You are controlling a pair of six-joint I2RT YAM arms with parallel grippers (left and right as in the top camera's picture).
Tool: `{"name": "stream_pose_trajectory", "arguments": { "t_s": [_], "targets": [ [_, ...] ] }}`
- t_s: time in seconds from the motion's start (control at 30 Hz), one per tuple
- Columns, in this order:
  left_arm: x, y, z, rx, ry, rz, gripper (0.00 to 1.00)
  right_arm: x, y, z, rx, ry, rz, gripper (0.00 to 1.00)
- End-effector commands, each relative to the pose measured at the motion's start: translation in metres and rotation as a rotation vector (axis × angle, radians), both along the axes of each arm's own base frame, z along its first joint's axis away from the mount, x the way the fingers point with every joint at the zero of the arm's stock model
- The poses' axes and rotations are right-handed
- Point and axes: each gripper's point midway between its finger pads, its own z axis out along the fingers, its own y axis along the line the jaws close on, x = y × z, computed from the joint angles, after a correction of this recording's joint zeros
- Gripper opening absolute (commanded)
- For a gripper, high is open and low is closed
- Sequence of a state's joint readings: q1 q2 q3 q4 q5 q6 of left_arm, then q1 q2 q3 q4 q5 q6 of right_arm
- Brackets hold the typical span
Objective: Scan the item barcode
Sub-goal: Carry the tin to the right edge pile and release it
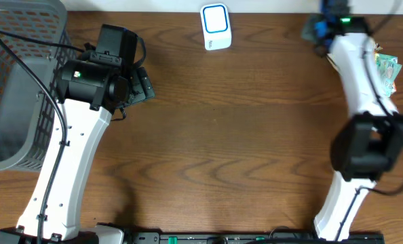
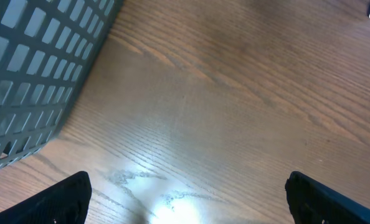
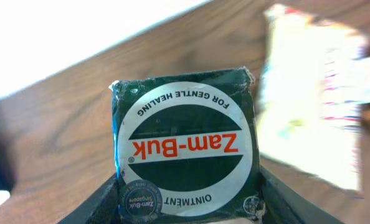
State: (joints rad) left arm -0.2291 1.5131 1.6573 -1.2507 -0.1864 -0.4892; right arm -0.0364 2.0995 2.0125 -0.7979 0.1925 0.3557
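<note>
A dark green Zam-Buk ointment box (image 3: 185,143) fills the right wrist view, its white oval label upside down. My right gripper (image 3: 188,208) is shut on it, a dark finger (image 3: 94,205) pressing against each side. No barcode shows on this face. From overhead, the right arm (image 1: 357,61) reaches to the far right corner, where the box is hard to make out. A white scanner with a blue outline (image 1: 216,26) stands at the back middle of the table. My left gripper (image 2: 188,208) is open over bare wood, far from the box.
A grey mesh basket (image 1: 18,88) sits at the far left, its wall (image 2: 35,68) close to the left gripper. A pale printed packet (image 3: 316,112) lies just right of the held box, and a greenish packet (image 1: 387,70) shows beside the right arm.
</note>
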Motion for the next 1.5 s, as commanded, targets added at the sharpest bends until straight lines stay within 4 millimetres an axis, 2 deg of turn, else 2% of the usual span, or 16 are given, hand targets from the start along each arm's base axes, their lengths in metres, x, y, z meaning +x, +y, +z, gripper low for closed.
{"name": "stream_pose_trajectory", "arguments": {
  "t_s": [0.0,0.13,0.27,0.37,0.47,0.6,0.8,0.87,0.93,1.17,1.33,1.47],
  "targets": [
    [0.001,0.003,0.002,0.015,-0.004,-0.001,0.98,-0.017,-0.045,0.028,-0.022,-0.029,-0.079,0.51],
    [0.001,0.003,0.002,0.015,-0.004,-0.001,0.98,-0.041,-0.102,0.020,-0.017,0.026,-0.190,0.52],
    [0.001,0.003,0.002,0.015,-0.004,-0.001,0.98,-0.061,-0.141,0.000,-0.003,0.094,-0.269,0.54],
    [0.001,0.003,0.002,0.015,-0.004,-0.001,0.98,-0.072,-0.158,-0.018,0.015,0.141,-0.304,0.60],
    [0.001,0.003,0.002,0.015,-0.004,-0.001,0.98,-0.077,-0.167,-0.035,0.026,0.179,-0.322,0.66],
    [0.001,0.003,0.002,0.015,-0.004,-0.001,0.98,-0.073,-0.159,-0.049,0.077,0.197,-0.292,0.98],
    [0.001,0.003,0.002,0.015,-0.004,-0.001,0.98,-0.072,-0.142,-0.045,0.142,0.193,-0.244,0.99],
    [0.001,0.003,0.002,0.015,-0.004,-0.001,0.98,-0.075,-0.134,-0.036,0.171,0.186,-0.225,0.99],
    [0.001,0.003,0.002,0.015,-0.004,-0.001,0.98,-0.081,-0.120,-0.019,0.226,0.168,-0.191,0.99],
    [0.001,0.003,0.002,0.015,-0.004,-0.001,0.98,-0.124,-0.082,0.049,0.349,0.116,-0.186,0.99],
    [0.001,0.003,0.002,0.015,-0.004,-0.001,0.98,-0.175,-0.062,0.097,0.325,0.092,-0.205,0.99],
    [0.001,0.003,0.002,0.015,-0.004,-0.001,0.98,-0.205,-0.033,0.128,0.301,0.007,-0.148,0.99]
  ]
}}
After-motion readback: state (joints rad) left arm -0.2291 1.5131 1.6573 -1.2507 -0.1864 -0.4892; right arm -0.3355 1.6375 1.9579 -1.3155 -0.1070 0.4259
